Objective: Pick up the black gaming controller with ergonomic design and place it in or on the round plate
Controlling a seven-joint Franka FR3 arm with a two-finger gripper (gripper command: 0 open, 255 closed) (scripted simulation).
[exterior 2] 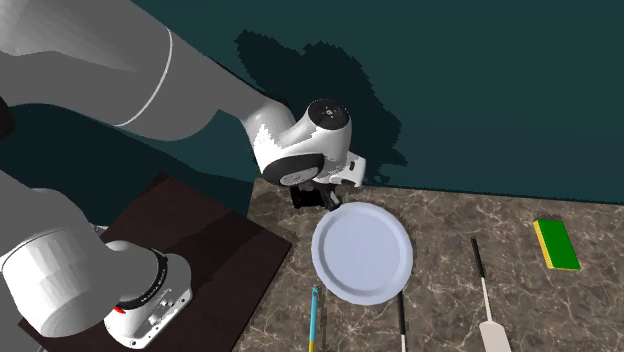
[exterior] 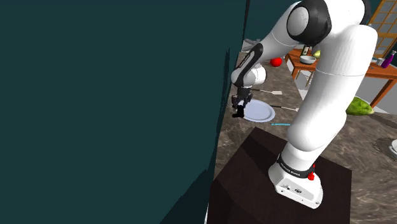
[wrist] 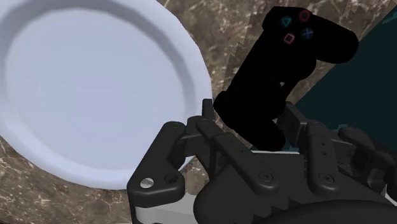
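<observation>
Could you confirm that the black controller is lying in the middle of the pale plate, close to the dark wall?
Not quite: the controller is beside the plate, over the stone counter, close to the dark wall, as the wrist view shows.

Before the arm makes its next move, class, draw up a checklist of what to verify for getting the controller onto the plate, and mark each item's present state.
1. Controller within the gripper's reach: ok, it sits right at the hand.
2. Controller securely held: cannot tell, black merges with black there.
3. Plate free to receive it: ok, nothing lies on it.
4. Controller on the plate: not ok, it is beside the rim, over the marbled counter.
5. Way from controller to plate: ok, nothing stands between them.
</observation>
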